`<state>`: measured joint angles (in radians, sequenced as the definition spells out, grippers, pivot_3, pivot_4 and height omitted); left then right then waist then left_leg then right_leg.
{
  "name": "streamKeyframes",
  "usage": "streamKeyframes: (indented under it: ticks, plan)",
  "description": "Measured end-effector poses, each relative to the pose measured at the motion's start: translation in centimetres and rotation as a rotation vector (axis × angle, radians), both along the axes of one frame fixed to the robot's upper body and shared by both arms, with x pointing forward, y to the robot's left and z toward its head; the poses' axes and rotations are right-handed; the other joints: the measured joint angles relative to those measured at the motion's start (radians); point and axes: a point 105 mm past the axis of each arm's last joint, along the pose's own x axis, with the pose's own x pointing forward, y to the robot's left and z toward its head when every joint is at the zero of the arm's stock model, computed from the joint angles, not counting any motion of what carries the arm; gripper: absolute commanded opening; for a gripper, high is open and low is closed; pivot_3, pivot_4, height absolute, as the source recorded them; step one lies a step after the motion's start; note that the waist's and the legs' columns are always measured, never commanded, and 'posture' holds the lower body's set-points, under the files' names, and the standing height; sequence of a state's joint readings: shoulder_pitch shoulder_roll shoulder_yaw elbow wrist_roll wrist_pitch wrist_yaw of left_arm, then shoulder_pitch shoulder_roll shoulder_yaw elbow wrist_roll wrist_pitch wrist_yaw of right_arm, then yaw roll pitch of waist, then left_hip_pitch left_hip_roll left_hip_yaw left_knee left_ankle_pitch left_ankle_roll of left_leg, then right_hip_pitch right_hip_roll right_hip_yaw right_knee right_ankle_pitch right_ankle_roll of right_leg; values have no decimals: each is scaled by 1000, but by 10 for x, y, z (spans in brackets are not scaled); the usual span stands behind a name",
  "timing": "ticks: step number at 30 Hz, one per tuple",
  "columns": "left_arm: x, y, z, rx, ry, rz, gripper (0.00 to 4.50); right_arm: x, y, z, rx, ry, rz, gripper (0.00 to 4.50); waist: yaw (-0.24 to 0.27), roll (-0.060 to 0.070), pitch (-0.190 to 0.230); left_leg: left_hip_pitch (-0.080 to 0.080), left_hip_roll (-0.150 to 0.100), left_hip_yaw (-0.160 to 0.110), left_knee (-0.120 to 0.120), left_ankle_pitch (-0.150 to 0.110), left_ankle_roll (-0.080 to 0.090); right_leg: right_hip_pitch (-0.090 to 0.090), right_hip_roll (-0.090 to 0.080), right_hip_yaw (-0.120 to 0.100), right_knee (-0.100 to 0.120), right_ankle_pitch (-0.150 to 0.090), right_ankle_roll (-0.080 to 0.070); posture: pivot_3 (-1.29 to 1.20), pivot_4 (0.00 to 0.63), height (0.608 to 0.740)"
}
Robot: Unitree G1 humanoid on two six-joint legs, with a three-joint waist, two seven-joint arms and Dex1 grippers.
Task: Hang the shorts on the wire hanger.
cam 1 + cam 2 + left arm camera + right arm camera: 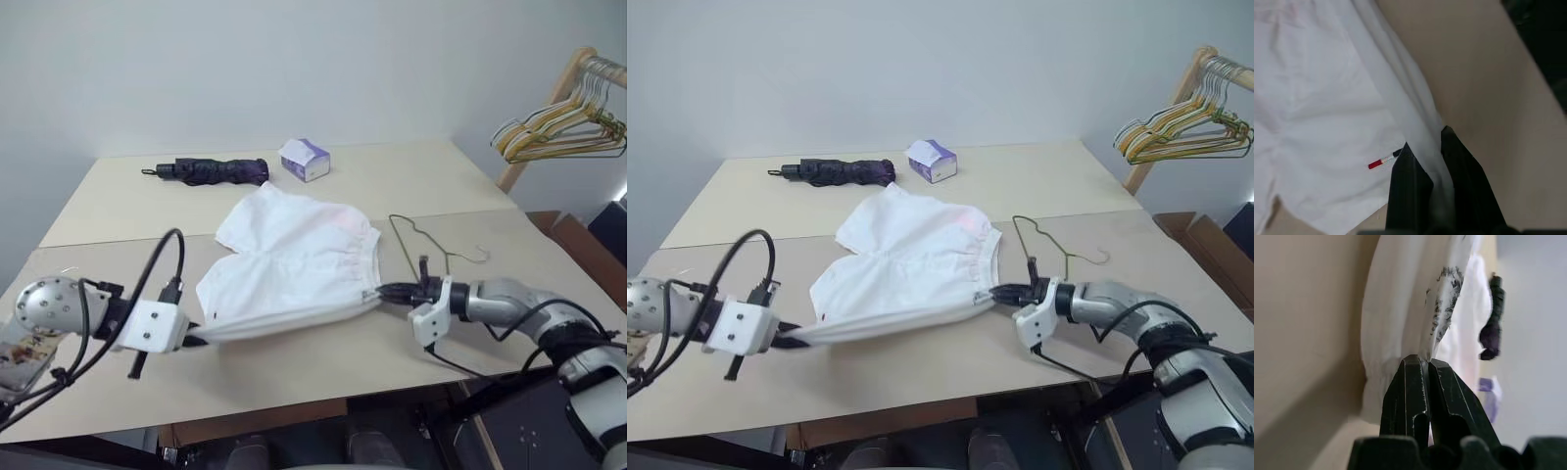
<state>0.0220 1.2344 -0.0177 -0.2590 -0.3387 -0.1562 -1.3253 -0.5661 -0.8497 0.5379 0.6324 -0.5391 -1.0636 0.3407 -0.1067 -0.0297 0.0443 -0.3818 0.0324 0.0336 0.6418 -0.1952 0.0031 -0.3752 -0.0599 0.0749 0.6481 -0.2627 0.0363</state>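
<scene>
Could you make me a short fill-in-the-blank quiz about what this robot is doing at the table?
1. Both grippers, left and right, pinch the white ____.
2. The wire hanger lies on the ____.
3. The folded umbrella is dark ____.
4. Beside the umbrella sits a small tissue ____.

Answers: shorts; table; purple; box

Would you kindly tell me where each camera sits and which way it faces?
Left eye, right eye: head stereo pair, facing forward and down over the beige table; both arms show, stretching the white cloth shorts beside the thin grey wire hanger.
Left wrist: along the left gripper, shut on a shorts edge.
Right wrist: along the right gripper, shut on the shorts; dark folded umbrella behind.
Shared: all show the shorts.
</scene>
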Motion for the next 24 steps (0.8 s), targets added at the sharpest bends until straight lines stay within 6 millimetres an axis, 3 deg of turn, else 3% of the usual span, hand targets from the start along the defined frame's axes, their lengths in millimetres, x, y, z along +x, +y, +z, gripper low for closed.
streamKeyframes:
  ticks: [10,15,22,23,24]
  plan:
    - [-33,-4,-16,42,89,-94,35,-38,-5,-3,-8,223,-50,0,12,0,0,9,2,2,0,-1,0,7,-1,1,0,-5,0,-23,13,740]
    - [-41,-9,-24,23,116,-111,35,-39,-6,0,-14,230,-66,0,13,0,0,9,3,3,0,-2,-1,6,-1,1,-1,-5,0,-29,20,740]
    - [-52,-22,-52,20,158,-120,35,-44,-13,4,-53,237,-66,0,24,1,2,9,3,4,0,-2,-1,5,-1,2,-1,-7,3,-29,28,740]
    - [-51,-23,-53,20,154,-112,233,-45,-14,3,-54,247,-74,0,27,1,2,9,3,5,0,-2,-1,5,-1,3,-1,-7,3,-29,28,740]
    - [-51,-23,-54,20,157,-104,460,-46,-15,3,-56,254,-80,294,30,1,2,9,3,5,0,-2,-1,5,-1,4,-1,-7,3,-27,30,740]
